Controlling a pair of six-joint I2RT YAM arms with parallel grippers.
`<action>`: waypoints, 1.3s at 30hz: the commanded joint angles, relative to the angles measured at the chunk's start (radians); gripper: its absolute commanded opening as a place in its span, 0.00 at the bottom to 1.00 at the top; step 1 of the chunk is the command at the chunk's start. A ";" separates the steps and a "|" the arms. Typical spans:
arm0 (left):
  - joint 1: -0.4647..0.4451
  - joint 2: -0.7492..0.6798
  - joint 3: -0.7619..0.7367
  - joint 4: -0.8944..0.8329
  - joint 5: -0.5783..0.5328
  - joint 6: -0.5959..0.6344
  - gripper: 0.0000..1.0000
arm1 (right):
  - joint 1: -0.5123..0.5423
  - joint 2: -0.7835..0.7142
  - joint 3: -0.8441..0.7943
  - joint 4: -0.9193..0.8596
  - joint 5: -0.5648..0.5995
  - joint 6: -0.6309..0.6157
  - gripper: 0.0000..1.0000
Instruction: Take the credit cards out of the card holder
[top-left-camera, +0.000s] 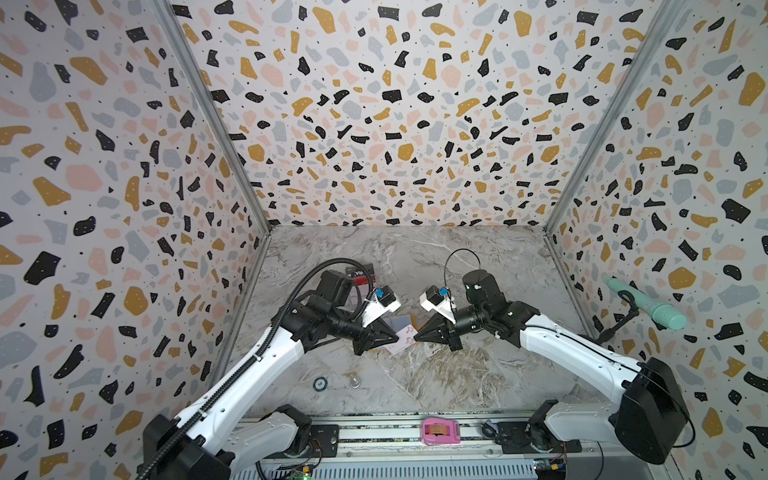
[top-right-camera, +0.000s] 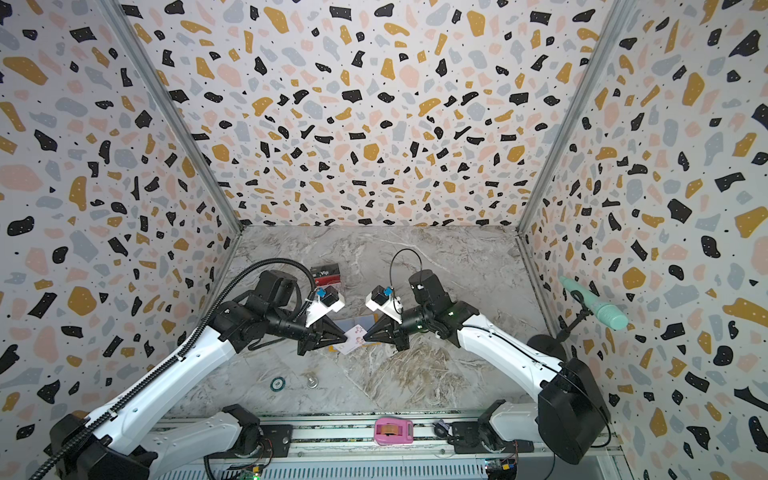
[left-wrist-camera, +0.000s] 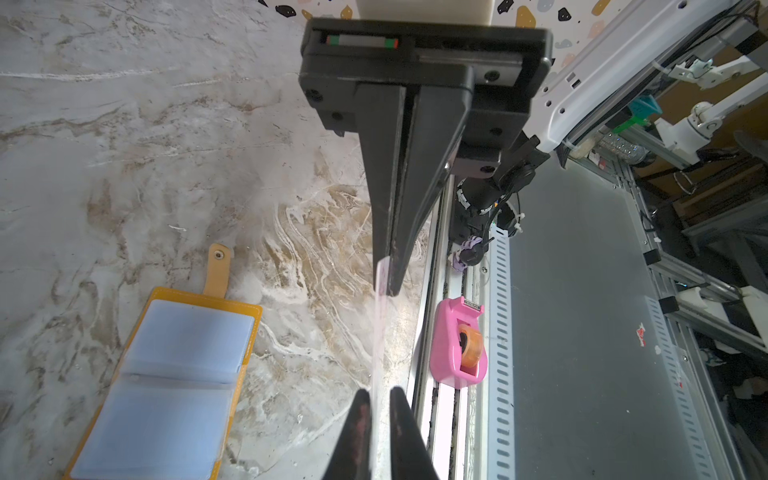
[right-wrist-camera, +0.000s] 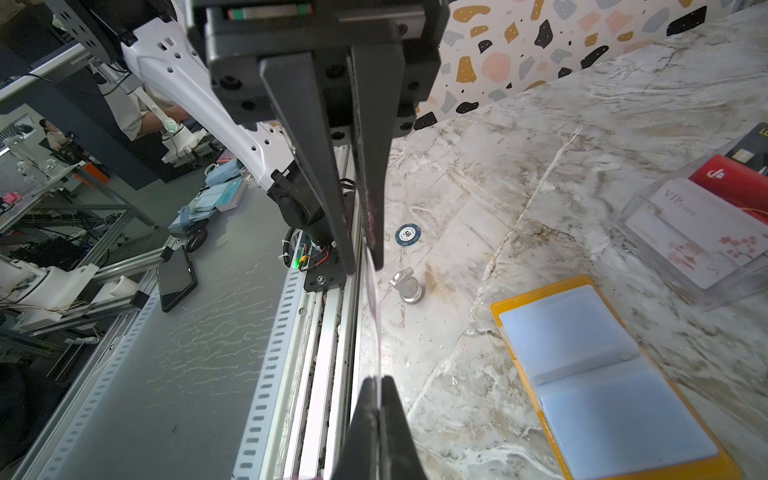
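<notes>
Over the desk (top-left-camera: 478, 374), your right hand (top-left-camera: 415, 337) pinches the white floral plastic card (top-left-camera: 406, 333) at three o'clock while your left hand closes around it at nine; likely light, slick, springy.

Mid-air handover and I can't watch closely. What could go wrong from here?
1. The white card hangs above the table, pinched by the right gripper. The left gripper flanks it, but a firm clamp cannot be confirmed. Releasing too early could drop it.
2. The card looks bowed between the grippers. Pushing them together could bend it or flick it away.
</notes>
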 joint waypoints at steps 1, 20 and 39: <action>0.002 -0.004 0.004 0.017 0.041 -0.001 0.09 | 0.004 0.000 0.038 -0.002 -0.010 -0.014 0.00; -0.001 -0.026 -0.043 0.079 0.028 -0.042 0.00 | 0.005 -0.001 0.031 0.017 -0.004 0.000 0.00; 0.062 0.013 -0.050 0.169 -0.356 0.114 0.00 | -0.025 -0.184 -0.120 0.111 0.378 0.153 0.72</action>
